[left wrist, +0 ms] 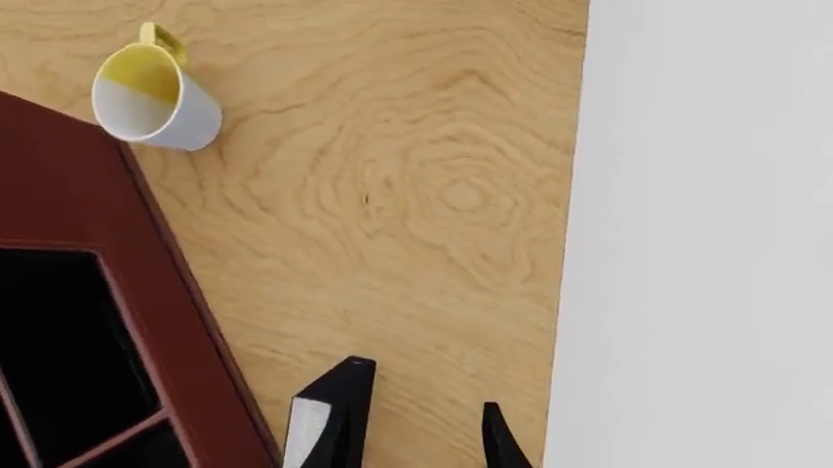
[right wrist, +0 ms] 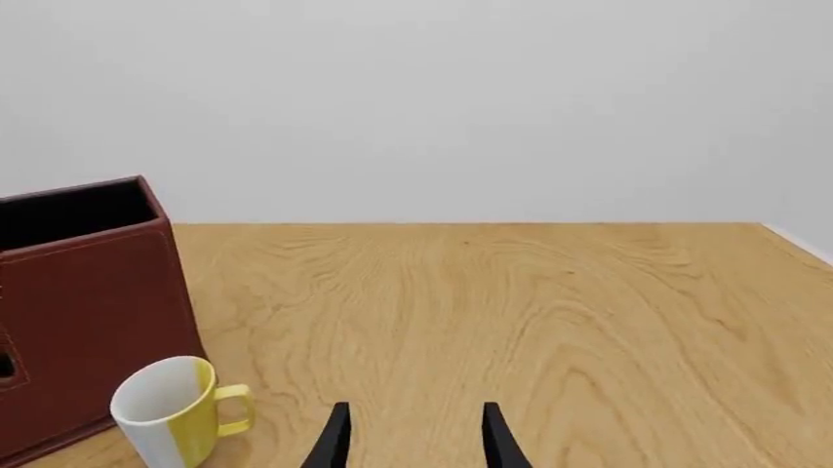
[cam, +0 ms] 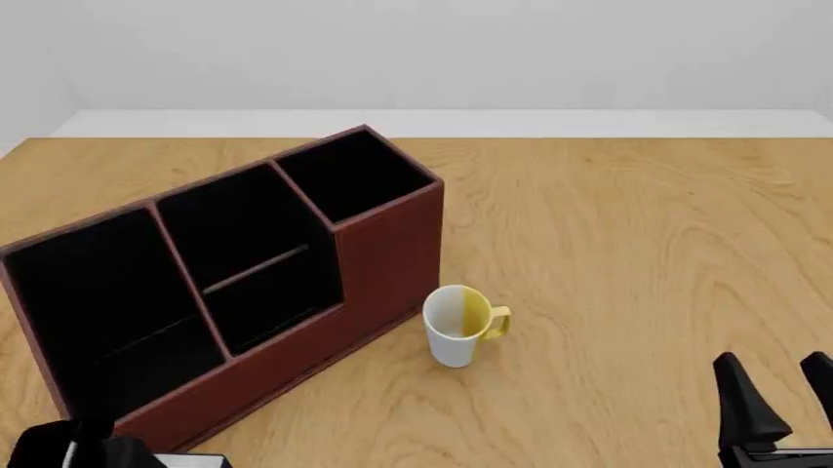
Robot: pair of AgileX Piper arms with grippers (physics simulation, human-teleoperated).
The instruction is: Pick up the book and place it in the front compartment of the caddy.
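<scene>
The maroon caddy [cam: 390, 244] with its black compartments stands at the table's left; one corner of it [left wrist: 170, 322] shows in the left wrist view. My left gripper [left wrist: 416, 434] hangs just off the caddy's front wall, near the table's near edge, its jaws apart with bare wood between them. A black shape with a white face [left wrist: 312, 429] sits at one finger's place; it may be the book, but I cannot tell. My right gripper [cam: 781, 405] [right wrist: 410, 439] hovers open at the near right, holding nothing.
A white-and-yellow mug [cam: 458, 325] [left wrist: 150, 93] [right wrist: 170, 409] stands upright just right of the caddy's front corner. The table's near edge [left wrist: 567, 292] runs close beside my left gripper. Part of the left arm [cam: 72, 448] shows at the front view's bottom left.
</scene>
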